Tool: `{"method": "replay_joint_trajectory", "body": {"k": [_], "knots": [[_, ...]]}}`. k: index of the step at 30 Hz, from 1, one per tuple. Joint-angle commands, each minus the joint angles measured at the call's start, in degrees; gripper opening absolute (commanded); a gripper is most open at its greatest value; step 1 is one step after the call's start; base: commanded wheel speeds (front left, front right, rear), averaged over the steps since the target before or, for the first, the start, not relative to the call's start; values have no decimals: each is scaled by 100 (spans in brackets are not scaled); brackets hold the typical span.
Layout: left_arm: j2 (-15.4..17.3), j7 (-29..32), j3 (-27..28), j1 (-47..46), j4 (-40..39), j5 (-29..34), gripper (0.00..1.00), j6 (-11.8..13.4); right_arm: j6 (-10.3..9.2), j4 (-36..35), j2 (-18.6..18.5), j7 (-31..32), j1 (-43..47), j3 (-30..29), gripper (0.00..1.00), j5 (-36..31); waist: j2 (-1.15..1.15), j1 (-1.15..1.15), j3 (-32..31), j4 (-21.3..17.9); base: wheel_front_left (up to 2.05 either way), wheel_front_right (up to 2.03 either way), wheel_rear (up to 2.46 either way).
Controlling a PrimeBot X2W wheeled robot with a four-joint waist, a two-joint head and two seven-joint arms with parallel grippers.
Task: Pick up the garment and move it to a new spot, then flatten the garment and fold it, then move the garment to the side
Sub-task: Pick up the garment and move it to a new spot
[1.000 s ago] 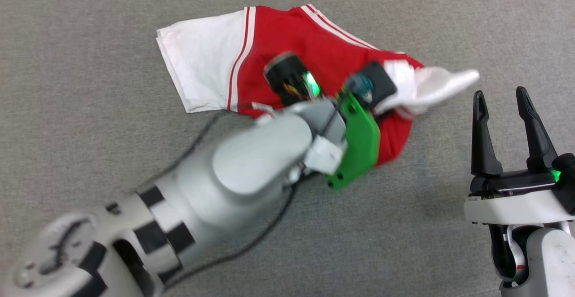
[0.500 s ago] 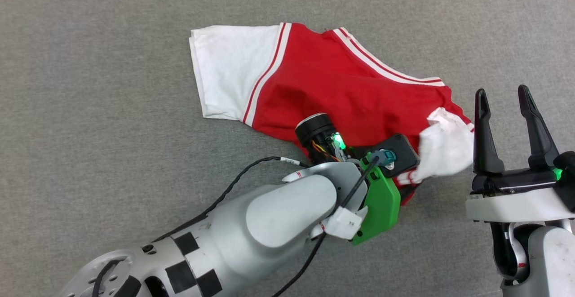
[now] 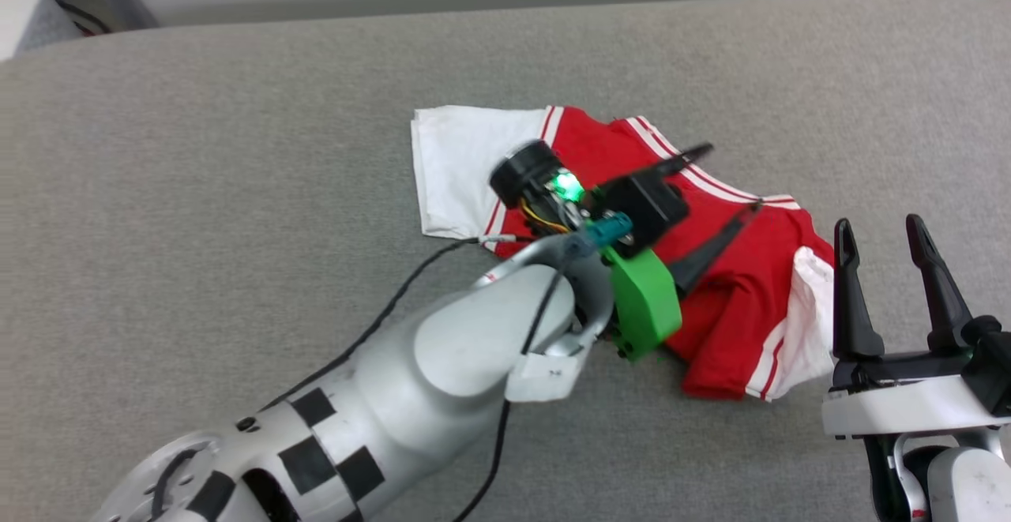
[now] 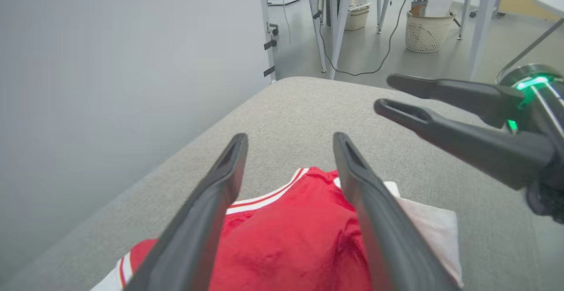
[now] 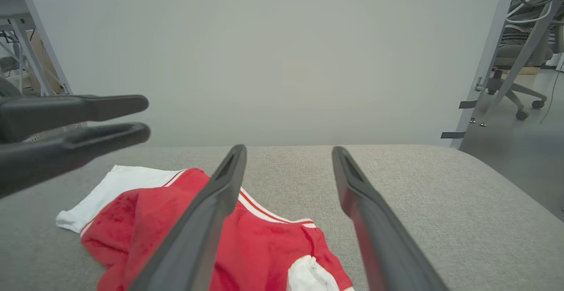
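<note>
- The garment is lying on the grey fabric-covered desk, right of centre in the head view and nearer the far edge than the near one.
- It is lying rumpled, not flat: red body folded over itself, striped red-and-white trim running along its far edge.
- One white sleeve is spreading flat toward the robot's left; the other white sleeve is bunching at the garment's near right corner.
- No numerals are showing on the cloth.
- The left claw is hanging over the red middle of the garment, fingers spread wide apart with nothing between them.
- In the right wrist view those fingers are showing raised off the cloth, against the pale wall behind.
- The left arm is reaching in from the lower left, a green bracket and a black cable showing at its wrist.
- The right claw is standing at the lower right, fingers parted and pointing up, gripping nothing.
- Its left finger is sitting just beside the bunched sleeve; contact is not discernible.
- Beyond the desk, in the left wrist view, a pale basket is standing on the floor among table legs.
</note>
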Motion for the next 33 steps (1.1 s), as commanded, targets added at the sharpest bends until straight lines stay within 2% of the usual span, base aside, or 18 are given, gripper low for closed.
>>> {"method": "replay_joint_trajectory", "body": {"k": [1, 8, 12, 14, 18, 23, 27, 33], "knots": [[145, -74, 152, 109, -43, 53, 100, 180, -5, 24, -7, -27, 98, -6, 100, -49, 0, 0, -367, 322, 0, 0, 0], [763, -123, 1475, 906, -1080, 606, 100, 1044, -5, 71, -7, -27, 276, -10, 100, -71, 0, 0, -562, 526, 0, 0, 0], [1086, -124, 2277, 1595, -1631, 1027, 100, 1360, -5, 93, -7, -27, 322, -1, 100, -89, 0, 0, -637, 577, 0, 0, 0], [1174, -125, 2654, 1972, -1850, 1174, 100, 1437, -5, 101, -7, -27, 362, -10, 100, -87, 0, 0, -691, 605, 0, 0, 0], [1288, -125, 3297, 2724, -2092, 1417, 100, 1474, -5, 136, -7, -27, 453, -3, 100, -88, 0, 0, -808, 644, 0, 0, 0], [1271, -125, 4026, 3542, -2287, 1662, 100, 1457, -5, 146, -7, -27, 529, -16, 100, -80, 0, 0, -884, 691, 0, 0, 0], [1147, -125, 4539, 4098, -2386, 1836, 100, 1337, -5, 154, -7, -27, 598, -9, 100, -83, 0, 0, -925, 719, 0, 0, 0], [901, -126, 5110, 4776, -2456, 2113, 100, 1025, -5, 265, -7, -27, 710, -20, 100, -34, 0, 0, -1019, 721, 0, 0, 0]]}}
